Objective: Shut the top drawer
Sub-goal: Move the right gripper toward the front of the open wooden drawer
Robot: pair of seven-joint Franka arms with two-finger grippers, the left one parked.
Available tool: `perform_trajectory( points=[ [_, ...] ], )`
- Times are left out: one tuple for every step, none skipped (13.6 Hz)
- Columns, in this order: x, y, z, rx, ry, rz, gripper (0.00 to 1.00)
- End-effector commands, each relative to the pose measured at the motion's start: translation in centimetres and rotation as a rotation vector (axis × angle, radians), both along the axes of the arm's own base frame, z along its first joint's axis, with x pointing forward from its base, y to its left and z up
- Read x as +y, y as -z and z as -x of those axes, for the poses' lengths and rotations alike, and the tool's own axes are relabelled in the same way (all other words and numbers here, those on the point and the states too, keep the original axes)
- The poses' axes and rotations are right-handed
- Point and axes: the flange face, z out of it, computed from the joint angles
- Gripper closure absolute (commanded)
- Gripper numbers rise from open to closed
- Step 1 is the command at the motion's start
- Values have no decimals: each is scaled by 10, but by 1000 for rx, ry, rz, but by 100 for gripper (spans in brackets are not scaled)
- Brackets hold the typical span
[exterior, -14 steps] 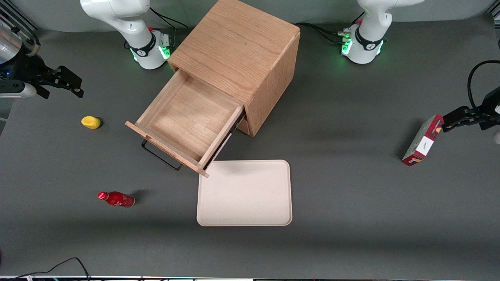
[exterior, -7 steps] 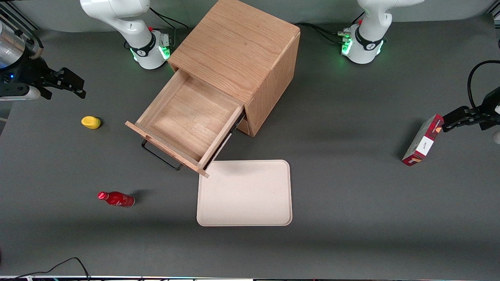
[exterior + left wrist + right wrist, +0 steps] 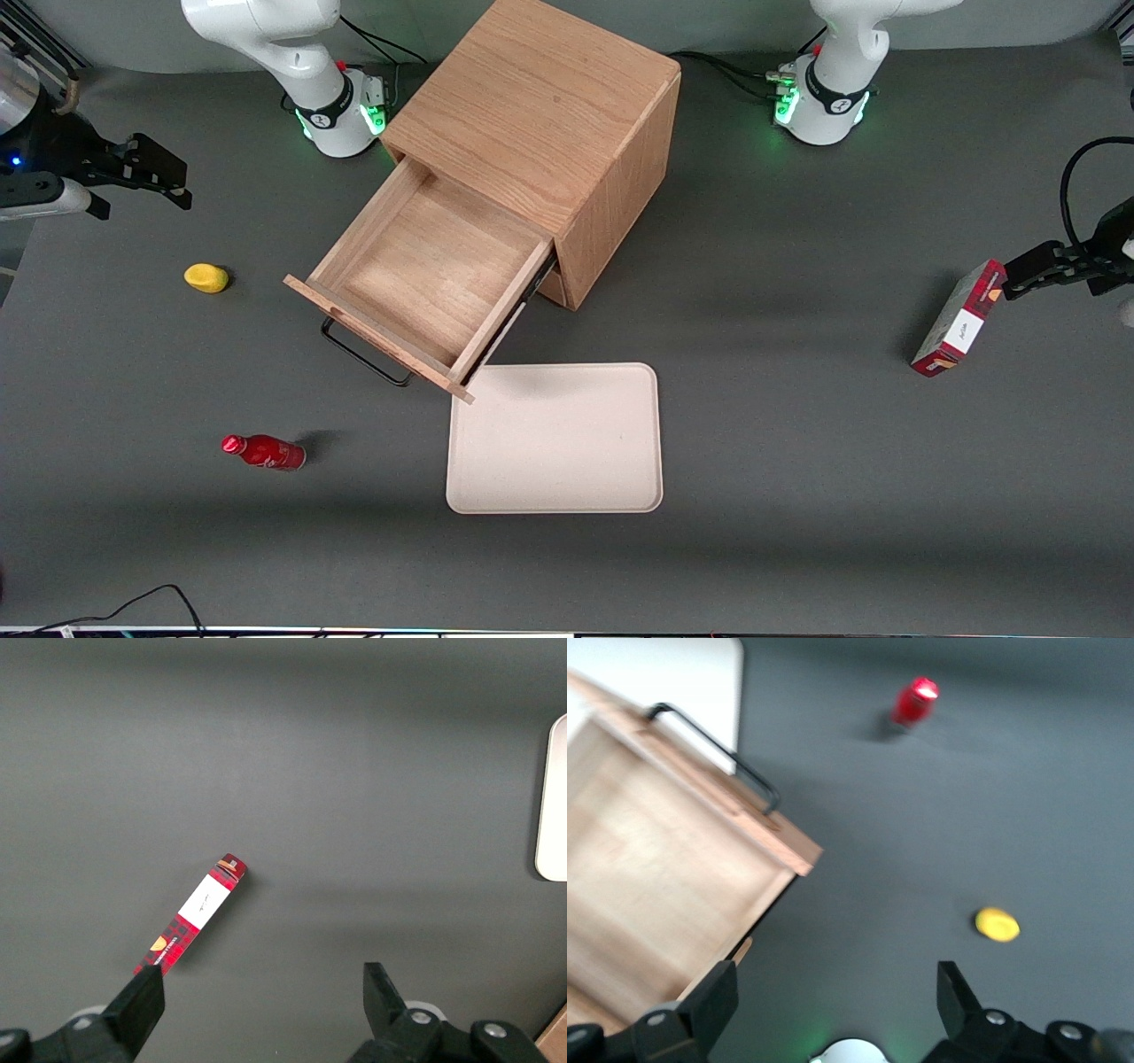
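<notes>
At the upper left edge of the front view, the gripper (image 3: 164, 182) hangs above bare table (image 3: 797, 443), well apart from the cabinet; its two fingers stand spread with nothing between them, as the right wrist view confirms with one black finger (image 3: 713, 1001) at each side of an open gap. Lower in the left part of the front view a small yellow object (image 3: 206, 277) lies on the table, and lower still a red bottle (image 3: 264, 452) stands upright; neither touches anything else. Toward the centre, the top drawer (image 3: 425, 270) is pulled far out of the oak cabinet (image 3: 540, 115), its light-wood floor bare, with nothing in it. A thin black wire handle (image 3: 359, 354) runs along the drawer's front panel, which faces the lower left of the frame. Just below the drawer's nearer corner, a cream tray (image 3: 555, 439) lies flat on the table, nothing on it, its upper left corner close under the drawer front. The table between the gripper and the drawer front holds only the yellow object, off to one side. At the right edge of the front view, toward the parked arm's end, a red carton (image 3: 959, 319) stands tilted on the table.
</notes>
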Motion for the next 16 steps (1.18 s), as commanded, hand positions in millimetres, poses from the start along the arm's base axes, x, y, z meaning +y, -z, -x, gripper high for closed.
perform_trajectory(
  points=[
    [37,-13,-41,0,-224,-71,0],
    [54,-11,-44,-5,-299,-80,0],
    [67,-11,-48,-16,-370,-88,0],
    [74,-8,-53,-16,-419,-96,0],
    [76,-7,-53,-15,-436,-97,0],
    [77,-5,-54,-13,-462,-100,0],
    [77,-3,-55,-12,-513,-101,0],
    [76,-1,-57,-9,-544,-98,0],
    [74,-1,-57,-10,-567,-88,0],
    [73,0,-58,-8,-612,-87,0],
    [70,1,-59,-7,-642,-79,0],
    [69,1,-59,-5,-645,-69,0],
    [68,2,-60,-4,-643,-69,0],
    [68,5,-61,1,-643,-70,0],
    [68,9,-64,8,-643,-72,0],
    [69,12,-65,13,-643,-74,0]
  ],
)
